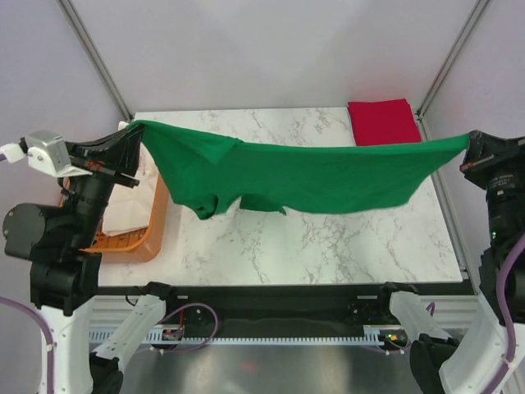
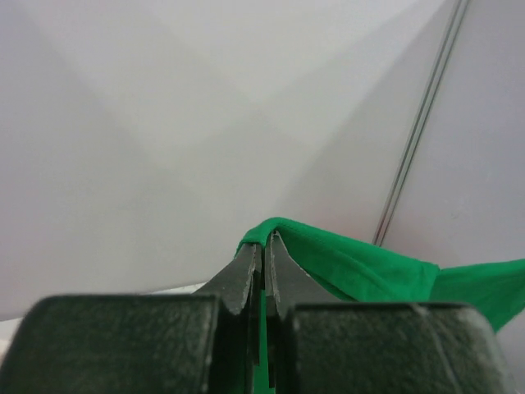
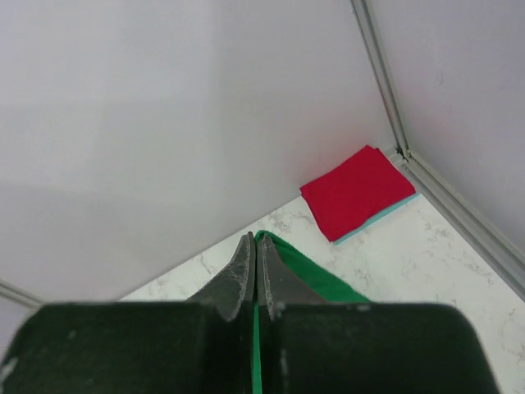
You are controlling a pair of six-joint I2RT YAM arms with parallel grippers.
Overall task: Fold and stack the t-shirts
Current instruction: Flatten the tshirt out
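Above the marble table [image 1: 328, 246], mid-view from the top camera, the green t-shirt [image 1: 312, 176] hangs stretched in the air from 9 to 3 o'clock, its lower part sagging toward the tabletop and not yet folded. At 9 o'clock the orange tub [image 1: 156, 222] holds white cloth [image 1: 131, 193], seemingly another shirt waiting. Far off at 1 o'clock a red t-shirt [image 1: 383, 121] lies folded on a pale blue one [image 3: 377, 220] — so I judge two done and at least two left. Both the left gripper [image 2: 264, 242] and the right gripper [image 3: 256, 240] are pinched tight on the green shirt's edge — one at each end.
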